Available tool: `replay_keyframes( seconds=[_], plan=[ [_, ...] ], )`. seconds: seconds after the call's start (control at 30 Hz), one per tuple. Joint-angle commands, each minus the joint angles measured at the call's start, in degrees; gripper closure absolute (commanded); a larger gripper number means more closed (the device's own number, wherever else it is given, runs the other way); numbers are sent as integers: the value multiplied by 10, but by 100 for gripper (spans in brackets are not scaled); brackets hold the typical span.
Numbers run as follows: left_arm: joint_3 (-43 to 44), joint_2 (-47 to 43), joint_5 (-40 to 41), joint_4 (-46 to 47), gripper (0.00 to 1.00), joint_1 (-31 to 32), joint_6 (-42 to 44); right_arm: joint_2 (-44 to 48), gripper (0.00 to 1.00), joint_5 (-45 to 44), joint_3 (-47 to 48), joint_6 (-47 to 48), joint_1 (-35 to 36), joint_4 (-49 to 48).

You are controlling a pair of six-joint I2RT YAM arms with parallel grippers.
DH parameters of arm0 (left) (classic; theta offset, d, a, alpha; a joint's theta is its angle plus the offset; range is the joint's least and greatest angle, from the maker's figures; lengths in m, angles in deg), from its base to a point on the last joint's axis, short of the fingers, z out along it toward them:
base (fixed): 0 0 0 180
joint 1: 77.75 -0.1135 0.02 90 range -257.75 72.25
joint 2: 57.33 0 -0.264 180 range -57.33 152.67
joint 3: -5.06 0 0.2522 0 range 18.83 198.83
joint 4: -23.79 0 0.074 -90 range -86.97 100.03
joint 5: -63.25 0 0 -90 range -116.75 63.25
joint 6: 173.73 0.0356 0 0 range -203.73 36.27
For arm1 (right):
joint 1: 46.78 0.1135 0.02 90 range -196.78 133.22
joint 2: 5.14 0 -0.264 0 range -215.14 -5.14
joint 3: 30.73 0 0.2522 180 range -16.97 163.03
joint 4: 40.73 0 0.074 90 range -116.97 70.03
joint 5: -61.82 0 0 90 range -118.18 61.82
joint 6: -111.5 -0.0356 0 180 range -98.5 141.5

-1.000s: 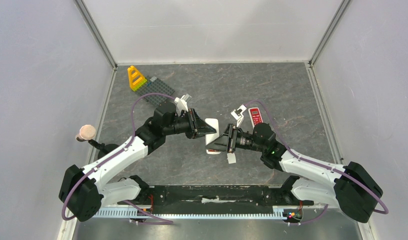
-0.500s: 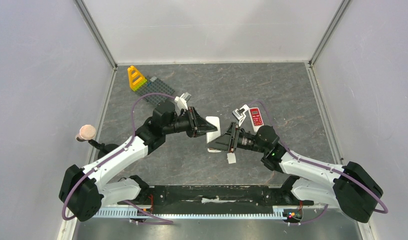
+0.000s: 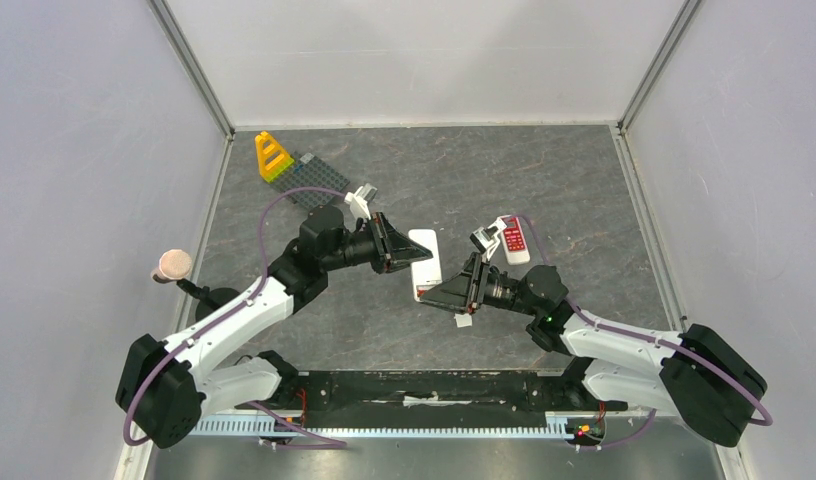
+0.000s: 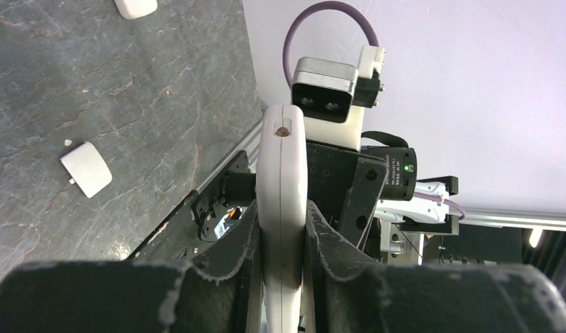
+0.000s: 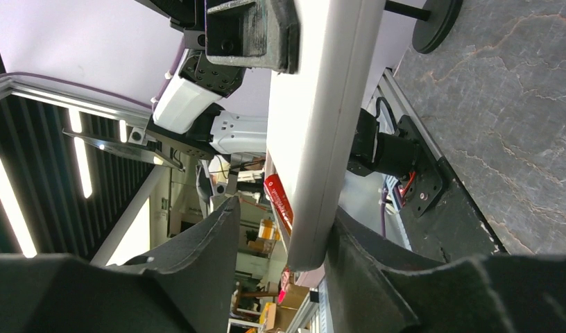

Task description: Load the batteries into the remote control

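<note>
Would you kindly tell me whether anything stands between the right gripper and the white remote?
Nothing visible does. The white remote, clamped in the left gripper, has its free end between the right gripper's open jaws, a gap showing on one side. A loose white cover lies apart on the table.

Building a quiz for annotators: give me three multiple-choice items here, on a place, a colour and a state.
1. The red remote lies: A in a gripper; B on the table, right of the white remote; C off the table.
2. The held remote is: A white; B black; C blue.
3. The left gripper is: A open; B out of view; C shut on the white remote.
Key: B, it lies flat on the grey top; A, its body shows white; C, both fingers press its sides.
</note>
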Motion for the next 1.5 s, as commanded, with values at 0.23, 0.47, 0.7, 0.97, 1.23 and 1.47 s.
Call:
replay_keyframes(
  seconds=[0.23, 0.47, 0.7, 0.97, 1.23, 1.47],
  plan=[
    [-2, -17, -19, 56, 98, -3, -1, -15, 47, -6, -2, -34, 0, -56],
    [-5, -31, -27, 80, 98, -3, 26, -29, 48, -14, -5, -59, 0, -63],
    [-10, -42, -31, 85, 98, -3, 43, -26, 44, -27, -4, -55, 0, -68],
    [-10, -39, -35, 88, 98, -3, 46, -14, 44, -34, 32, 6, 0, 44],
    [-9, -41, -33, 89, 98, -3, 43, -8, 53, -44, 57, 50, 1, 141],
    [-4, -39, -21, 72, 98, -3, 35, 2, 61, -49, 55, 70, 0, 165]
  ],
)
